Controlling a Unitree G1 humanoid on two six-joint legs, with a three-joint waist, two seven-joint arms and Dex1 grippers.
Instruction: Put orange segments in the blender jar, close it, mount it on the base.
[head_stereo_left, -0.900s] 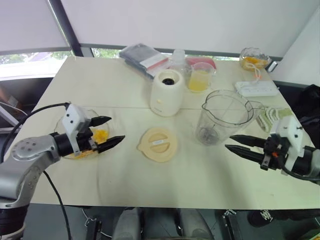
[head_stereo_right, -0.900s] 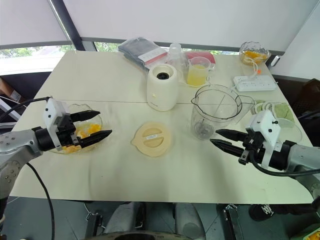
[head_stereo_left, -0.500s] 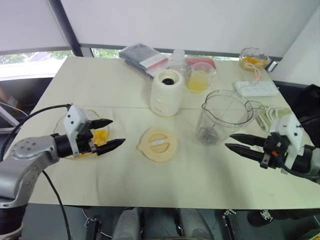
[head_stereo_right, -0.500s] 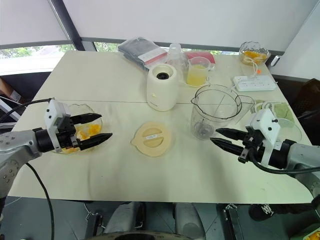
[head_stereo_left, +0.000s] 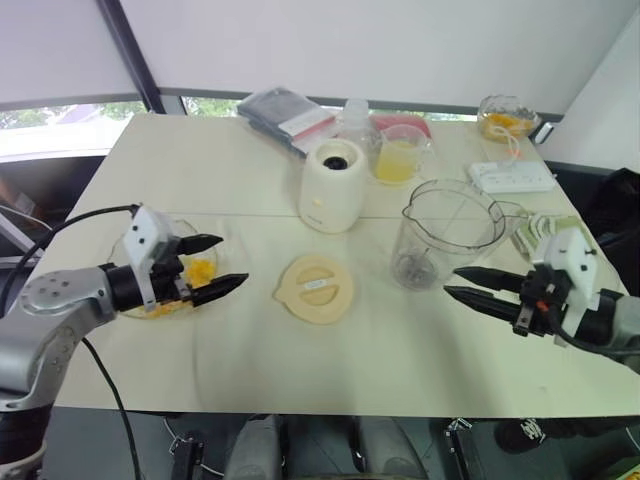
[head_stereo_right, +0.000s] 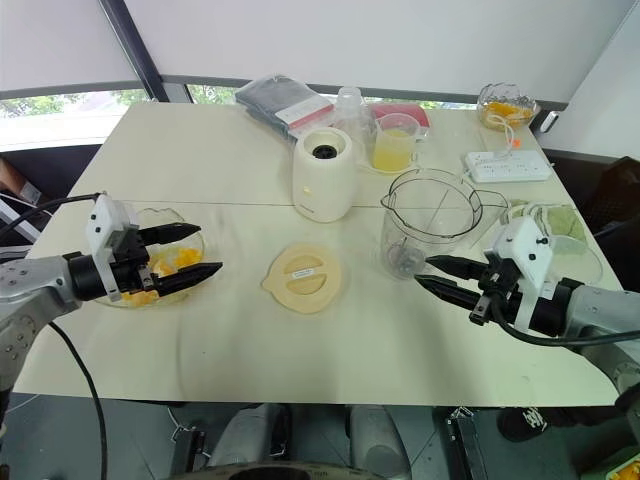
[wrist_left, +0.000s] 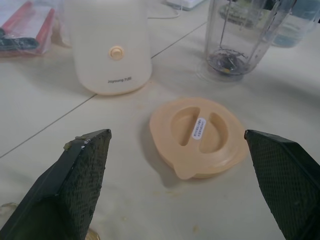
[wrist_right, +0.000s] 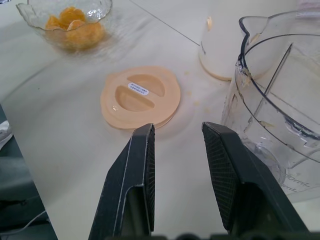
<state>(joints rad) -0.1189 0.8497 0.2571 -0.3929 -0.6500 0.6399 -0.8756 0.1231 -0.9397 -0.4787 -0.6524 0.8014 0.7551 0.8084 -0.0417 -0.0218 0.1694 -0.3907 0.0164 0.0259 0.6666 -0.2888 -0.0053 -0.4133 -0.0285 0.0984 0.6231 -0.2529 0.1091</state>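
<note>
The left gripper (head_stereo_left: 213, 266) hangs wide open over the glass bowl (head_stereo_left: 135, 245) of orange segments (head_stereo_left: 200, 271), holding nothing. The right gripper (head_stereo_left: 469, 285) hovers partly open and empty just beside the blender jar (head_stereo_left: 448, 232). A cream lid (head_stereo_left: 315, 288) lies flat between them. Farther back stands the base (head_stereo_left: 334, 185), apart from the jar.

Tabletop (head_stereo_left: 250, 180) pale cream, a thin seam line across it. Base (head_stereo_left: 334, 186) cream-white, dark socket on top. Lid (head_stereo_left: 315, 288) peach-cream with small white label. Blender jar (head_stereo_left: 445, 235) clear, dark blades at bottom. Orange segments (head_stereo_left: 200, 272) glossy orange-yellow in clear scalloped bowl (wrist_right: 64, 20). Cup (head_stereo_left: 398, 155) clear, pale yellow liquid. Power strip (head_stereo_left: 512, 177) white.
</note>
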